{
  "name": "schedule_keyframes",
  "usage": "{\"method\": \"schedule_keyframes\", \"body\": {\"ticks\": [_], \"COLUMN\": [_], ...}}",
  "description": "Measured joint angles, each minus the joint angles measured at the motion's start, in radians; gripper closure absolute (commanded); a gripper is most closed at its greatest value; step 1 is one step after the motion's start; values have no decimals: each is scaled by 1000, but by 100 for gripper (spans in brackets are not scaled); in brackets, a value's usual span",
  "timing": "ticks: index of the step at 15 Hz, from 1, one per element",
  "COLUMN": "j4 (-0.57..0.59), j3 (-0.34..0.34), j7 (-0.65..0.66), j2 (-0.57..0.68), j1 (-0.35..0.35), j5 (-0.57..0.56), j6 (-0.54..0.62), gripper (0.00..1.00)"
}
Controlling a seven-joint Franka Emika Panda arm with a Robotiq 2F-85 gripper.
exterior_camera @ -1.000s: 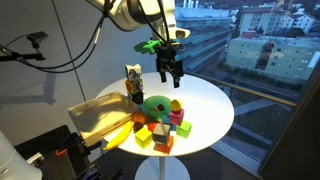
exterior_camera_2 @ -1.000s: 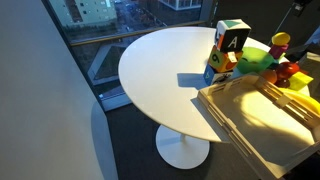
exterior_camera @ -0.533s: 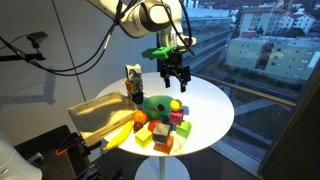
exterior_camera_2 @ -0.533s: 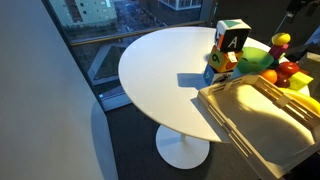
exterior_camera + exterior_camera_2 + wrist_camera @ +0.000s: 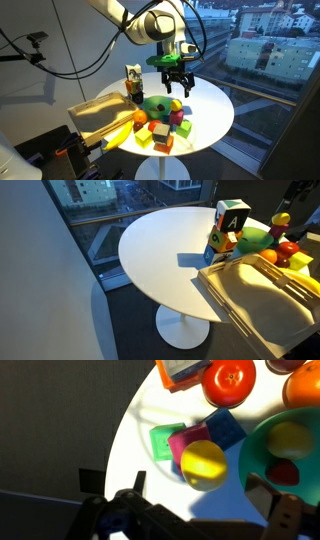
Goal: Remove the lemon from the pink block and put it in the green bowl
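The lemon (image 5: pixel 204 464) sits on top of the pink block (image 5: pixel 184 444) in the wrist view, next to the green bowl (image 5: pixel 262 440). In an exterior view the lemon (image 5: pixel 176 104) is at the right of the green bowl (image 5: pixel 154 104), among coloured blocks. My gripper (image 5: pixel 176 88) hangs just above the lemon, open and empty. In the wrist view its two fingers (image 5: pixel 205 495) stand apart on either side of the lemon. The bowl holds a yellow and a red thing. The lemon (image 5: pixel 281 220) and the bowl (image 5: pixel 254 236) also show in an exterior view.
A green block (image 5: pixel 161 442) and a blue block (image 5: pixel 226 428) touch the pink block. A red tomato (image 5: pixel 230 380) and an orange (image 5: pixel 304 386) lie close by. A wooden tray (image 5: pixel 98 122) and a picture box (image 5: pixel 133 82) stand on the round white table (image 5: pixel 205 95).
My gripper has moved right and down, from above the bowl to just above the lemon. The lemon and blocks have not moved.
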Motion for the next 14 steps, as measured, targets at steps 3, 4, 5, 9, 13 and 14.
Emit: {"method": "schedule_keyframes", "body": {"ticks": [3,4,5,9,13,14], "j4": [0,0,0,0,0,0], "j3": [0,0,0,0,4,6], "j7": [-34,-46,-58,-109,-148,-157], "j2": [14,19,24,46,61,63], "j1": [-12,-18,-23,-39,-44,-44], "j5": [2,6,11,51,96,105], "j6": [24,30,35,49,55,56], "gripper": [0,0,0,0,0,0]}}
